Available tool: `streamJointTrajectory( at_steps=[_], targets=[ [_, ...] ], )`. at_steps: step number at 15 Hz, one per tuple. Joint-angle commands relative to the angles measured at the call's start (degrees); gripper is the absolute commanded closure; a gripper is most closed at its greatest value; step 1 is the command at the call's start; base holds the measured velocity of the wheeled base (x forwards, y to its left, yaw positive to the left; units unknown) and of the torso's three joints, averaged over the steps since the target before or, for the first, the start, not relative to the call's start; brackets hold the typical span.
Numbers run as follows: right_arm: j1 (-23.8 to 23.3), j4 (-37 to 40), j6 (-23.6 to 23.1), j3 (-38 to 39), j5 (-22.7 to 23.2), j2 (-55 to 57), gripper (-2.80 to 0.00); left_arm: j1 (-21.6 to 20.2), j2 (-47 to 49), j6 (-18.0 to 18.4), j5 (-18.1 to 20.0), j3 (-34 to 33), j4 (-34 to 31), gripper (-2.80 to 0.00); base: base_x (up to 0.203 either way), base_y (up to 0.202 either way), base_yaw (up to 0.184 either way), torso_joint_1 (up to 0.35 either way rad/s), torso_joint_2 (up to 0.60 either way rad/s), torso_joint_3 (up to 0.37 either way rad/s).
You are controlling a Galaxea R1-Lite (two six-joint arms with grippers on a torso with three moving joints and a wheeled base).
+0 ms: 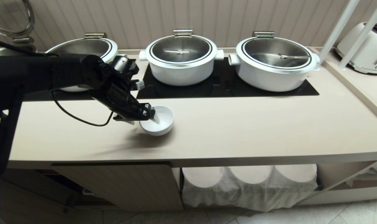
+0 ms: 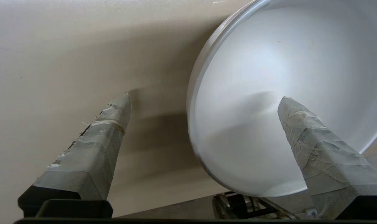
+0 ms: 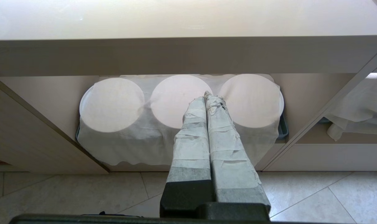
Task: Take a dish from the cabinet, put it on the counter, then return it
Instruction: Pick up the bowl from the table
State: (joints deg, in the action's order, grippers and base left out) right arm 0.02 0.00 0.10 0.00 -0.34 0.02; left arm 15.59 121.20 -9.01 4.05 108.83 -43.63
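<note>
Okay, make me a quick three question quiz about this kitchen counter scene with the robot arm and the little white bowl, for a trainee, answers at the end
1. True or false: the small round glossy white bowl sits on the long beige countertop.
2. How do the left gripper's taped fingers stand around the bowl's rim?
A. Shut on it
B. Open, one inside, one outside
C. Both inside
3. How many big white lidded pots stand on the black glass hob?

Key: 1 true. 2 B. 3 three; the left one is partly hidden by the arm. The right gripper is parked, shut, facing the cabinet.
</note>
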Motion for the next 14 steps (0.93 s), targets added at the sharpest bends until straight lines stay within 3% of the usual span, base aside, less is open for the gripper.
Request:
streamJointTrajectory(
  at_steps=[1,14],
  targets=[
    [0.0,0.0,0.0,0.0,0.0,0.0,0.00,0.1,1.1,-0.1,0.1,0.0,-0.2,-2.80,0.000,0.000,0.000,0.000,0.00,0.000],
    [0.1,0.0,0.0,0.0,0.0,0.0,0.00,0.1,2.5,-0.5,0.3,-0.1,-0.2,-2.74,0.000,0.000,0.000,0.000,0.00,0.000]
  ],
)
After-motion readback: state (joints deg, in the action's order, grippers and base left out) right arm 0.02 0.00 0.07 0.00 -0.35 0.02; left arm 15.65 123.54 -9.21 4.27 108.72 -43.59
